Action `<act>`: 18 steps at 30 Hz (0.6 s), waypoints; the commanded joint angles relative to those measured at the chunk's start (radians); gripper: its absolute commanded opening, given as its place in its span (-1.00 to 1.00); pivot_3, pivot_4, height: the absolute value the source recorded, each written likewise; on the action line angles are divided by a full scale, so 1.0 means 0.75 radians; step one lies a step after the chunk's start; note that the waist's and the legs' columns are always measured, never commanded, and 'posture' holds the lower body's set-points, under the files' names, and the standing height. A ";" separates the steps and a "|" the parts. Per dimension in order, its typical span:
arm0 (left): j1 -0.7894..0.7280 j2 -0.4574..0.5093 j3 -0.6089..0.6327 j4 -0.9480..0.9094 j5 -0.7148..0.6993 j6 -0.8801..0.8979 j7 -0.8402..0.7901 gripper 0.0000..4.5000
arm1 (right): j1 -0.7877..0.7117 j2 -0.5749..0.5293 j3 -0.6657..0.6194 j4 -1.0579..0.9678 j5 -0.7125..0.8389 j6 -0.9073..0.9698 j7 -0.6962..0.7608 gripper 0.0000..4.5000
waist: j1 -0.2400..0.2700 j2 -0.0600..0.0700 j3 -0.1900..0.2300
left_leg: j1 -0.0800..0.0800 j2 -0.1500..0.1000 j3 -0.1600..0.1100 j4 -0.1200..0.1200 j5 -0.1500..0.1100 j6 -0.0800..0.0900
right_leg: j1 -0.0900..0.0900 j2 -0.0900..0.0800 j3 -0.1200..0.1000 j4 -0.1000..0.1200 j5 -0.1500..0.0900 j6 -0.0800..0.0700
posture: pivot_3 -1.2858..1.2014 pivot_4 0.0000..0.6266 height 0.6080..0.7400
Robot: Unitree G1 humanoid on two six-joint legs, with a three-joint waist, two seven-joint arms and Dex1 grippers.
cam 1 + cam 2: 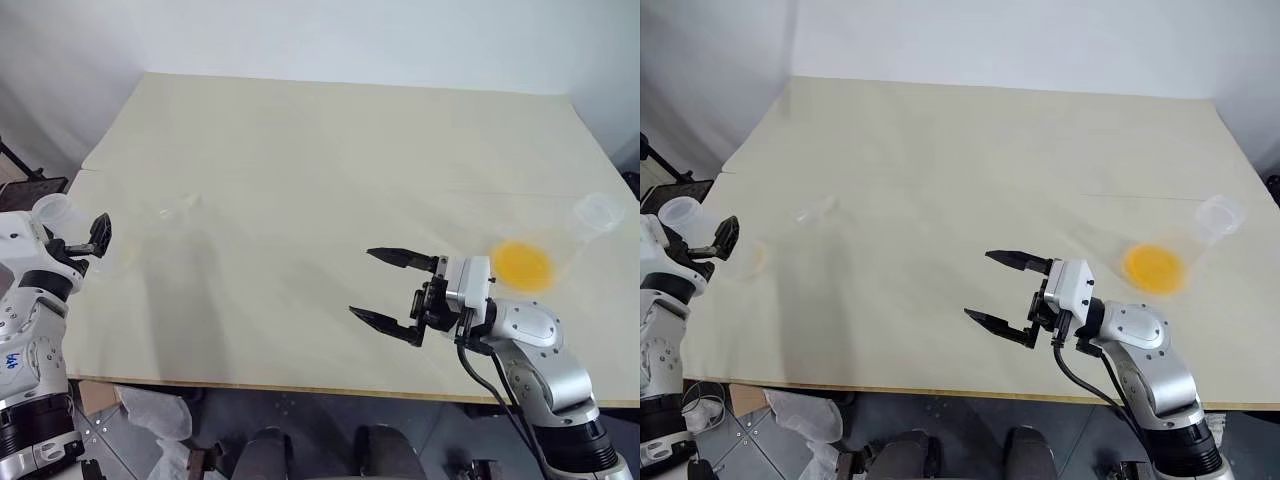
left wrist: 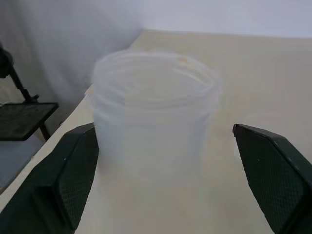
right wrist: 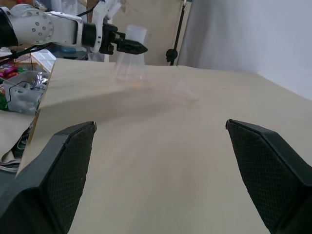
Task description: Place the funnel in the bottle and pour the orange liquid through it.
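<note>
Left gripper [image 1: 75, 232] jaws wide, straddling bottle [image 2: 155, 114] neck at table's [image 1: 330, 150] 9 o'clock edge; close squarely before moving. Right gripper [image 1: 392, 295] wide, empty. Funnel [image 1: 178, 212] lies near bottle. Orange liquid [image 1: 523, 263] at 3 o'clock.

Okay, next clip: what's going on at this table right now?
A two-armed robot works at a pale table. Its left gripper is at the bottle near the table's left edge, open jaws on either side of the neck, not closed on it. The right gripper hangs open above the table's middle, holding nothing. The flask with the orange liquid stands at the right. The tiny clear funnel lies on the table, not yet in the bottle.
</note>
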 commanded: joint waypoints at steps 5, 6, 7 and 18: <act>-0.055 0.052 0.017 0.048 0.021 -0.033 -0.037 0.83 | 0.017 0.026 0.000 -0.053 -0.010 -0.026 -0.035 1.00 | 0.000 0.000 0.000 | 0.000 0.000 0.000 0.000 0.000 0.000 | 0.000 0.000 0.000 0.000 0.000 0.000 | 0.03 -0.52 1.00; -0.063 0.057 0.016 0.058 0.023 -0.038 -0.042 0.71 | 0.017 0.029 0.001 -0.051 -0.013 -0.029 -0.037 1.00 | 0.000 0.000 0.000 | 0.000 0.000 0.000 0.000 0.000 0.000 | 0.000 0.000 0.000 0.000 0.000 0.000 | 0.03 -0.52 1.00; -0.071 0.062 0.015 0.068 0.026 -0.047 -0.050 0.63 | 0.017 0.031 0.003 -0.048 -0.016 -0.032 -0.038 1.00 | 0.000 0.000 0.000 | 0.000 0.000 0.000 0.000 0.000 0.000 | 0.000 0.000 0.000 0.000 0.000 0.000 | 0.03 -0.52 1.00; -0.116 0.034 0.020 0.048 -0.026 -0.300 -0.243 0.15 | 0.050 0.057 0.014 -0.045 -0.041 -0.058 -0.056 1.00 | 0.000 0.000 0.000 | 0.000 0.000 0.000 0.000 0.000 0.000 | 0.000 0.000 0.000 0.000 0.000 0.000 | 0.03 -0.52 1.00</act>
